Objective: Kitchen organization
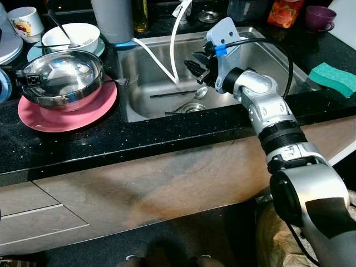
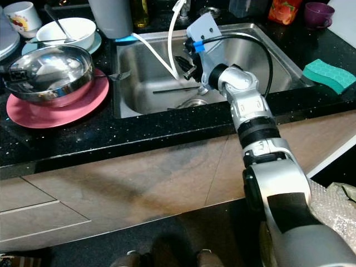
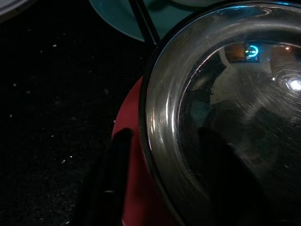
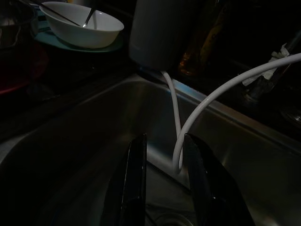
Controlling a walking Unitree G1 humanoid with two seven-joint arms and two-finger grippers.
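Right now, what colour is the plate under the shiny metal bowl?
Pink plate, clearest in the left eye view.

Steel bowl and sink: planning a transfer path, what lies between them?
In the left eye view, a fork bridges pink plate and sink rim.

**A home kitchen, seen at the sink**

The place was a household kitchen. A stainless steel sink (image 1: pixel 261 55) was set into a black speckled countertop (image 1: pixel 167 139), with wood-toned cabinet fronts (image 1: pixel 139 189) below it. Used dishes crowded the counter: a steel bowl (image 1: pixel 61 75) on a pink plate (image 1: pixel 72 114), a white bowl (image 1: pixel 71 36) holding a spoon, and a mug (image 1: pixel 25 22). A green sponge (image 1: pixel 334 78) lay beside the basin.
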